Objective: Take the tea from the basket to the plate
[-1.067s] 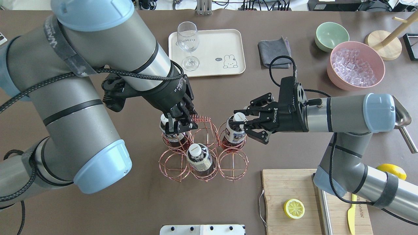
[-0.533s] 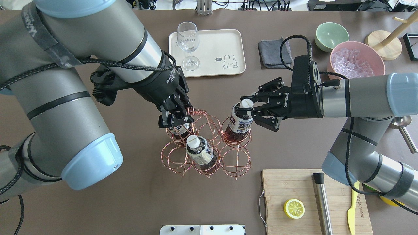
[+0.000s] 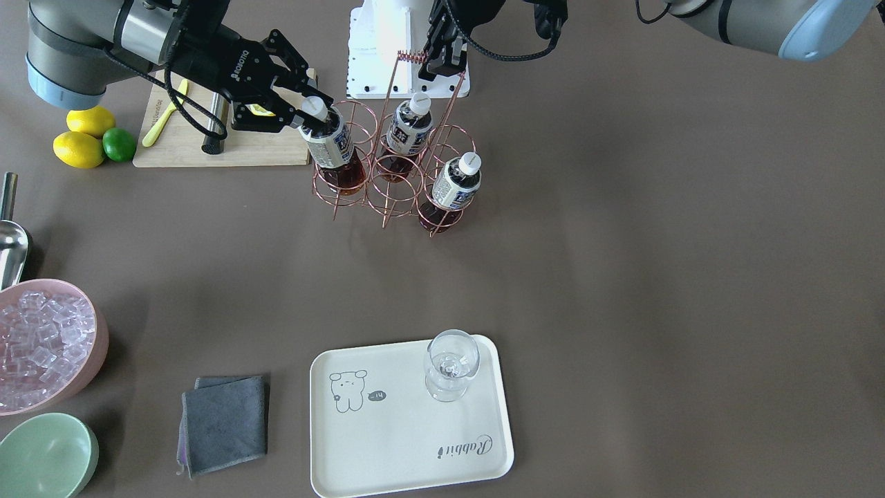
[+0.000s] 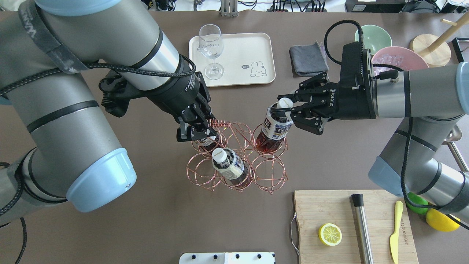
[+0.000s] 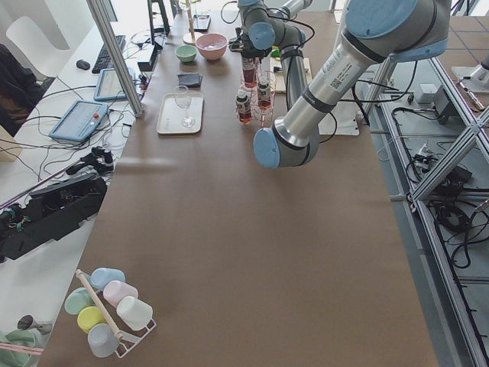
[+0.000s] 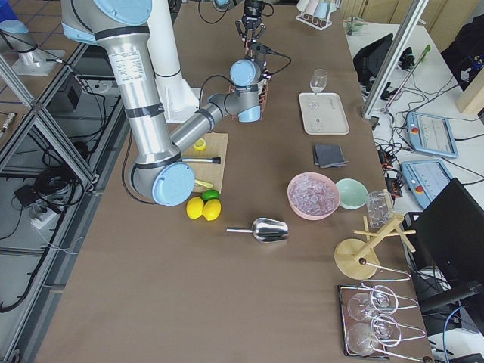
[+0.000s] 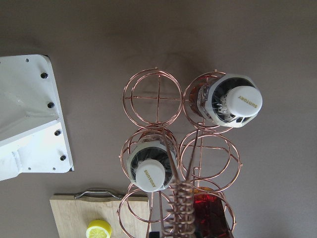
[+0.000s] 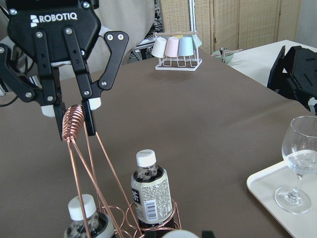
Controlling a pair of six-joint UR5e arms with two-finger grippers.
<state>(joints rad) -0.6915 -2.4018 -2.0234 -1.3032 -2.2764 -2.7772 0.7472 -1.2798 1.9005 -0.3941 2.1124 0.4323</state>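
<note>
The copper wire basket stands mid-table and holds three tea bottles. My left gripper is shut on the coiled top of its handle, which the right wrist view also shows. My right gripper is shut on the neck of one tea bottle, just under its white cap. That bottle is tilted, with its base still inside the basket's far right ring. The other two bottles stand in their rings. The cream plate lies beyond the basket.
A wine glass stands on the plate's left part. A grey cloth, a green bowl and a pink bowl of ice sit at the far right. A cutting board with a lemon half, steel bar and yellow knife lies near right.
My right gripper has moved up and away from the robot with the bottle, which has risen and tilted. The basket has shifted slightly right, with my left gripper still on its handle.
</note>
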